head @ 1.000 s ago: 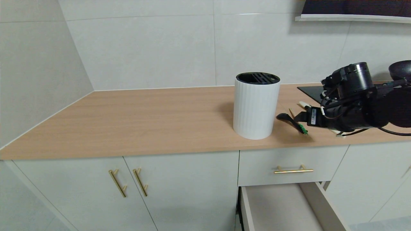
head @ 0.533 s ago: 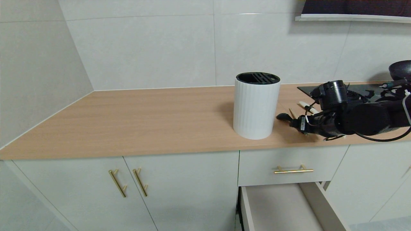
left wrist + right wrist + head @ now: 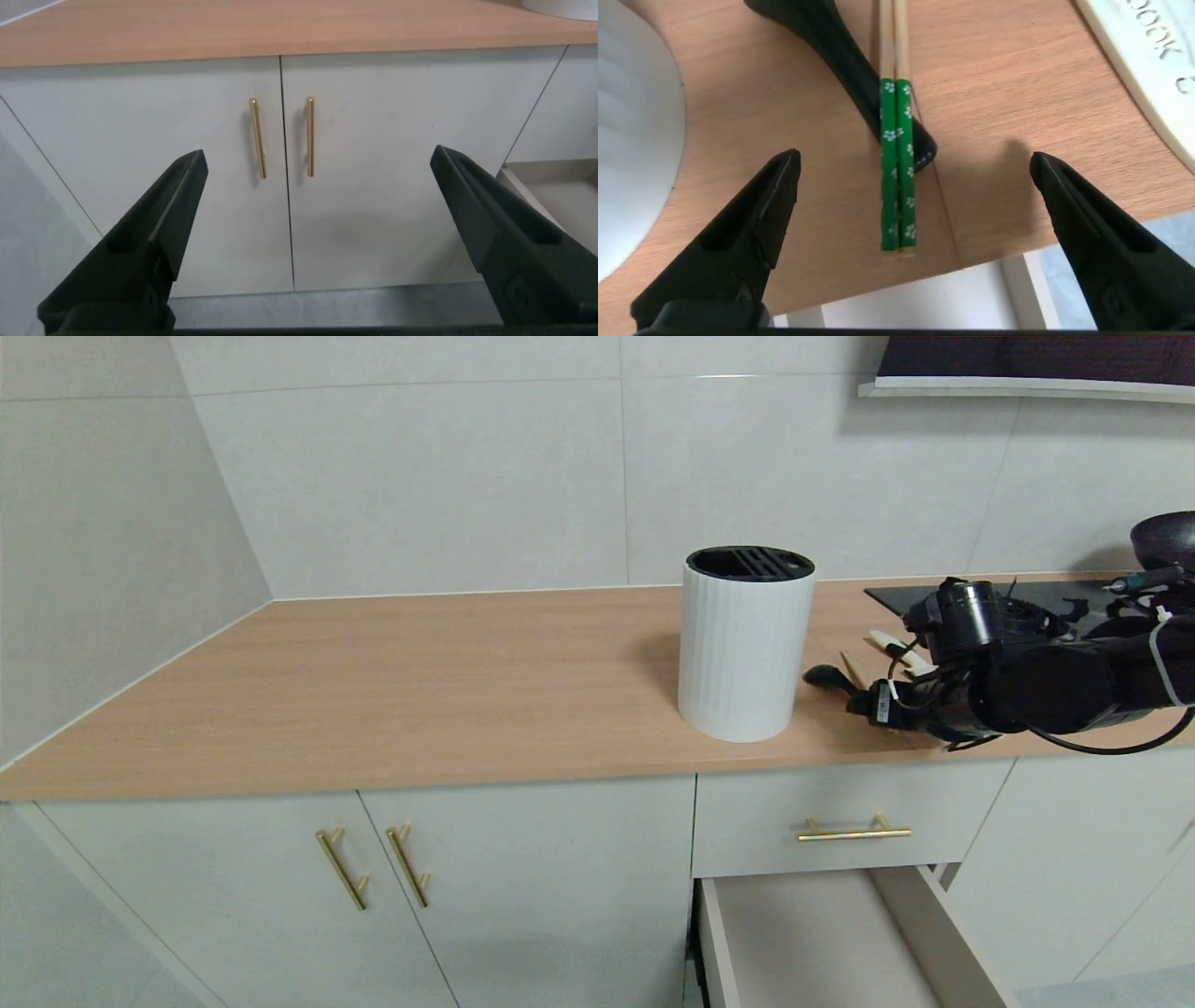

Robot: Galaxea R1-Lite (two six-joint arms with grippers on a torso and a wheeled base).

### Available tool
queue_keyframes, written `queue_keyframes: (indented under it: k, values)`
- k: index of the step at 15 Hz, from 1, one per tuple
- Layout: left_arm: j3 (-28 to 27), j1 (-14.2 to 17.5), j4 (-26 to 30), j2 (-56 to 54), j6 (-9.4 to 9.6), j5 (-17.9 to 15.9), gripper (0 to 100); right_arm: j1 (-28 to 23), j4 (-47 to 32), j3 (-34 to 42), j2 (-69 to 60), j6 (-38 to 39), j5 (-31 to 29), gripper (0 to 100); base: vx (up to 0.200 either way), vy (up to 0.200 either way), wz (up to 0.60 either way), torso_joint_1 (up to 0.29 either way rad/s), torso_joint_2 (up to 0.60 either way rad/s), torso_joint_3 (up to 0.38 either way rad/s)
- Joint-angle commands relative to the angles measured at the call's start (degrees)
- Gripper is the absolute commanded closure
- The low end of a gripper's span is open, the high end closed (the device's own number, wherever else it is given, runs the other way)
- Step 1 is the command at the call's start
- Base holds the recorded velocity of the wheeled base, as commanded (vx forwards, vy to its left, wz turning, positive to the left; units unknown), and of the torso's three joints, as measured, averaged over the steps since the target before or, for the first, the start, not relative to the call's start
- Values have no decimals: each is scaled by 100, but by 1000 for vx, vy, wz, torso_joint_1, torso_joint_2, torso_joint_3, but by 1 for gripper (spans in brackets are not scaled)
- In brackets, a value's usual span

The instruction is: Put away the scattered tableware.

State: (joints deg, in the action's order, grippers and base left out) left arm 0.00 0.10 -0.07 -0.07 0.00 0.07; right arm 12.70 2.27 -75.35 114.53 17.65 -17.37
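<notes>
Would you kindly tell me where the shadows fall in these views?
Head view: the white holder throws a soft shadow onto the countertop toward the robot's left, and the shelf darkens the wall below it. Right wrist view: a dim patch lies on the wood beside the chopsticks.

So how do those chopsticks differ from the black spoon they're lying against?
The chopsticks are two thin straight sticks of pale wood with green flowered ends; the spoon is one black piece that widens toward its bowl. The chopsticks lie on top, crossing the spoon's handle end, while the spoon lies under them on the counter. Both lie beside the white holder.
</notes>
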Motion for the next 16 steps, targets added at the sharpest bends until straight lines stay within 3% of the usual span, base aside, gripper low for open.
queue_keyframes:
  k: [1, 11, 16]
  values:
    - [0, 8, -1, 7, 0, 1, 0, 4, 2, -6, 17, 1, 6, 100, 0, 0, 0, 0, 0, 0]
    - [0, -1, -1, 7, 0, 1, 0, 4, -42, 38, -150, -25, 6, 100, 0, 0, 0, 0, 0, 0]
    - [0, -1, -1, 7, 0, 1, 0, 198, -315, 820, -1732, 1, 94, 100, 0, 0, 0, 0, 0, 0]
